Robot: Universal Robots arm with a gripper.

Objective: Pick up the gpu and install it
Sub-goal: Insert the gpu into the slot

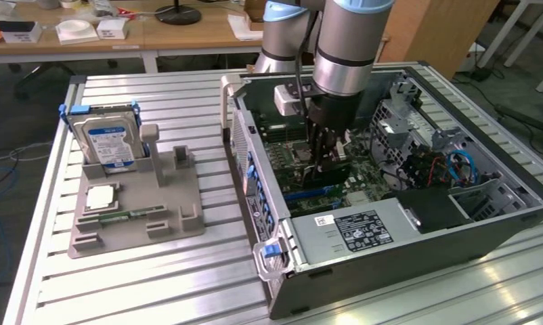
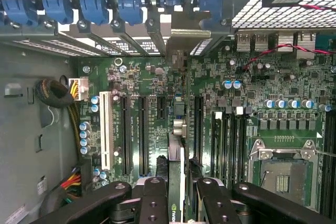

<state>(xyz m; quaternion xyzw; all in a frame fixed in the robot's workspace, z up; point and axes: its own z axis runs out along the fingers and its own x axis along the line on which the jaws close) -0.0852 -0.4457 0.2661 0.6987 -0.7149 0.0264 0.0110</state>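
My gripper [image 1: 323, 162] reaches down into the open computer case [image 1: 253, 156] and is shut on the gpu [image 1: 333, 177], a dark card held upright over the motherboard [image 1: 294, 139]. The wrist view looks along the gpu [image 2: 177, 153] edge-on, clamped between the black fingers [image 2: 153, 195]. There the gripper [image 2: 178, 184] holds the card in line with a long black expansion slot [image 2: 198, 124]. The card's silver bracket end [image 2: 184, 32] points at the rear slot openings. I cannot tell whether the card's edge touches the slot.
A grey parts holder [image 1: 136, 217] on the slatted table at the exterior view's left carries a hard drive [image 1: 107, 139], a memory stick [image 1: 127, 215] and a small square chip [image 1: 101, 196]. The power supply [image 1: 362, 230], drive cage [image 1: 393, 122] and blue slot latches [image 2: 94, 9] crowd around the card.
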